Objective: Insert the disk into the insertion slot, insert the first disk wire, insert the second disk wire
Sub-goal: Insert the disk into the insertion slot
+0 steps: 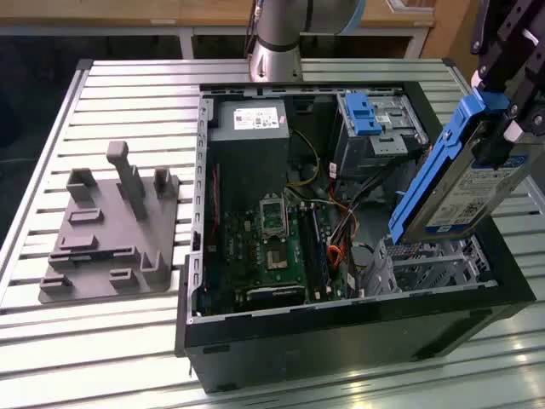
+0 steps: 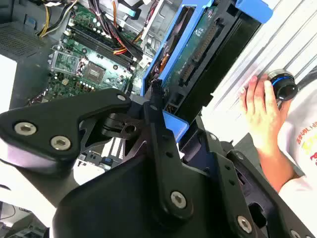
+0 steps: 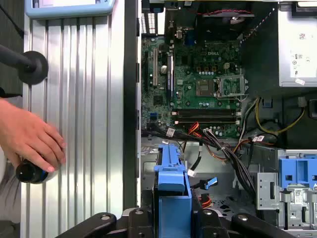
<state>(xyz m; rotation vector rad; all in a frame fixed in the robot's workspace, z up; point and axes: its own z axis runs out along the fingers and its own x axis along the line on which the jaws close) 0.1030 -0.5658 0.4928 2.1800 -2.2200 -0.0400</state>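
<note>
We see the gripper, black and angular, with its jaws closed on the upper end of the disk, clamping its bright blue plastic carrier. The disk is a flat silver slab with a white label. It hangs tilted, its lower end just above the insertion slot, a boxy grey metal cage with hole-patterned walls. The cage sits in the near corner of the black computer case, on the exterior view's right. We cannot tell whether the disk's lower edge touches the cage.

Farther back stands a taller grey bay with a blue latch. A green circuit board lies flat in the case. The case sits on a ribbed metal table, with a grey moulded fixture on the exterior view's left. In the first wrist view, a person's hand rests on the table's ribs.
</note>
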